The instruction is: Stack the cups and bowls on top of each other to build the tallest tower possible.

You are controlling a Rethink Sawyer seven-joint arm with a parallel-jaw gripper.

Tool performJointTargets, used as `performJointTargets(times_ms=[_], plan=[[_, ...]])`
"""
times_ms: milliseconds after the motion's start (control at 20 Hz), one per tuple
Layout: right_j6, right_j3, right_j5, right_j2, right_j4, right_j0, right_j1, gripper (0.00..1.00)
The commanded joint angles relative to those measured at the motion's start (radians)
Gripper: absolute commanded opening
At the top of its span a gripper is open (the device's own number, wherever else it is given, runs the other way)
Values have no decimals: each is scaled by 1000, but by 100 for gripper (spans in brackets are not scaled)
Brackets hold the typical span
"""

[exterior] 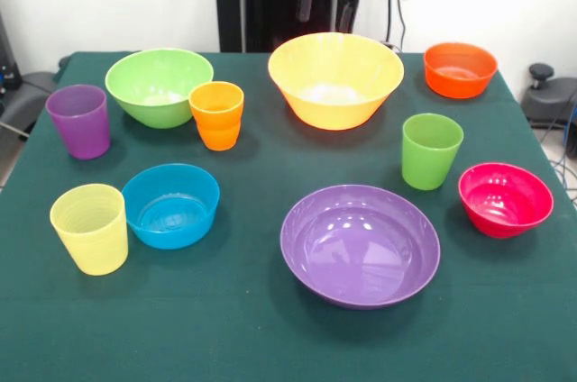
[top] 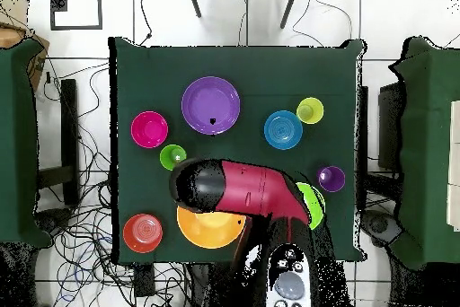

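Nothing is standing stacked yet; every cup and bowl is sitting apart on the table [exterior: 243,337].
Gripper [exterior: 326,5] is hanging just above the orange-yellow bowl [exterior: 335,78], near its far rim, and it is open. That bowl is looking light, stiff and glossy, likely slippery, so pinching its thin rim seems best; the purple bowl [exterior: 361,244] is lying well nearer the camera.

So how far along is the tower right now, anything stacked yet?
Nothing is stacked yet: the large orange-yellow plastic bowl meant as base sits empty, and the wide purple plastic bowl lies apart from it. The end effector holds nothing and hangs at the table's far side. Still to do: every bowl and all four tumblers, including the green plastic cup, stand singly on the green cloth.
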Motion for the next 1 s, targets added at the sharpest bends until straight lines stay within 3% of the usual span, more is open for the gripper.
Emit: performJointTargets(times_ms=[50,700,900,1000], plan=[[-193,123,-11,169,-61,-79,-72,100],[-153,134,-104,262,-145,-141,19,100],[-115,114,-123,265,-175,-141,49,100],[-78,83,-149,236,-212,-110,65,100]])
